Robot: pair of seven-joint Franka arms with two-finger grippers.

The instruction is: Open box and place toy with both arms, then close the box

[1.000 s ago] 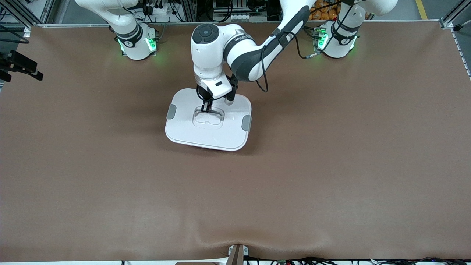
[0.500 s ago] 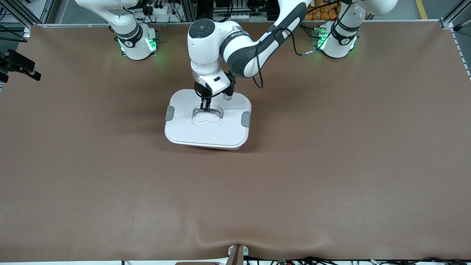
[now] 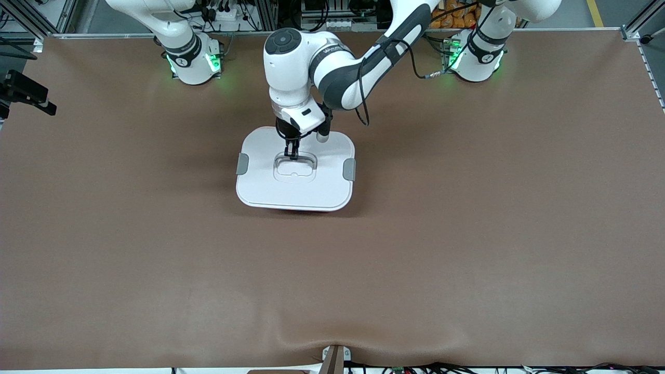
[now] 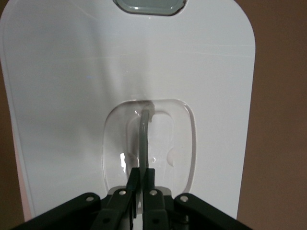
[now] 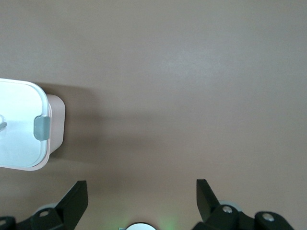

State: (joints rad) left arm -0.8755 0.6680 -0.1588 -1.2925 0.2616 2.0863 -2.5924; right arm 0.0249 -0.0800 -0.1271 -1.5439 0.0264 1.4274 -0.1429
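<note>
Box (image 3: 295, 176) in the middle of the desk (image 3: 467, 234), toward the robots' bases, white lid (image 3: 311, 192) seated on the pink tub; pink wall visible under the lid rim in the right wrist view. Grey clips (image 3: 349, 170) at both short ends of the lid. No toy visible in any view.

Left hand (image 3: 292, 154) over the lid centre, fingers pinched together on the grey handle (image 4: 144, 129), which stands up out of the recess (image 4: 177, 143). Right hand (image 5: 139, 201) over bare desk at the right arm's end, fingers wide apart, holding nothing, waiting.

Handling, as judged: thin rigid plastic, light, smooth and likely slippery. Handle narrow and somewhat flexible, so only a slim purchase; grip near its middle probably keeps the lid level. Clip state not readable; if latched, tub likely to lift with the lid. Clips or tub wall the natural hold for the second arm.
</note>
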